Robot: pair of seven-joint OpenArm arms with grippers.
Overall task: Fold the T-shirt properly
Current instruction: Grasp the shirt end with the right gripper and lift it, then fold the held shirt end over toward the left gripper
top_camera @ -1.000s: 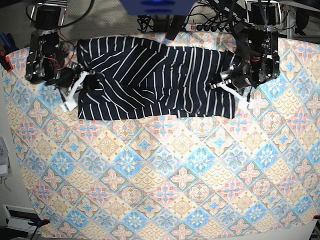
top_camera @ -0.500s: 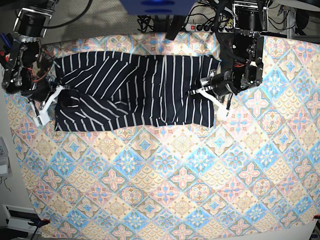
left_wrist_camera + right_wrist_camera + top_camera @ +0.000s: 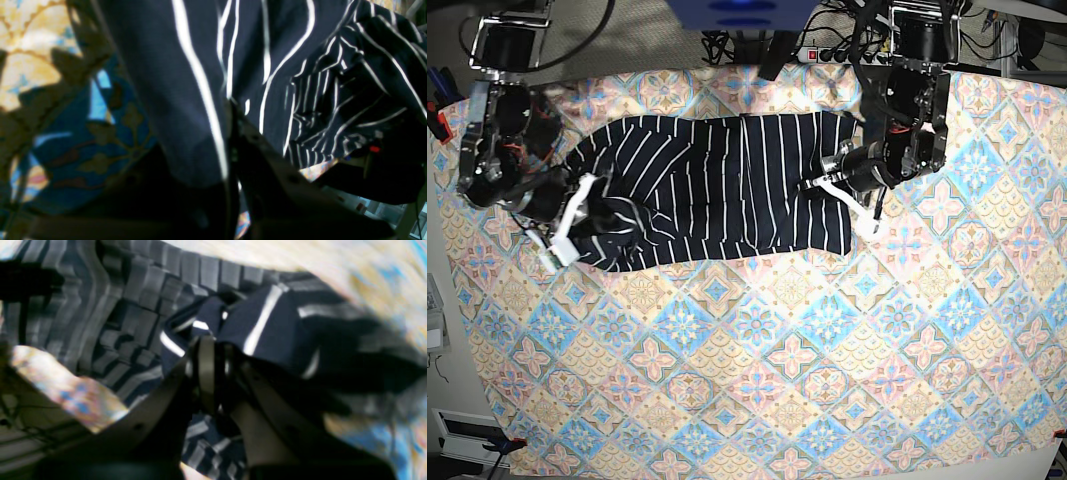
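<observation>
Matt cloth T-shirt (image 3: 727,180) (soft, creased), matt tablecloth (image 3: 827,380)

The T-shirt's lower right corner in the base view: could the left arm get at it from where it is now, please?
Probably yes: the left gripper is shut on the T-shirt just above that corner, with nothing lying between.

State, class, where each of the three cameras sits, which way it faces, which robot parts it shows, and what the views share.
Base: overhead, facing down at the dark navy white-striped cloth T-shirt on the pastel tile-patterned tablecloth; both arms show.
Left wrist: on the arm, facing along the left gripper.
Right wrist: likewise, along the right gripper.
All share the T-shirt.
</observation>
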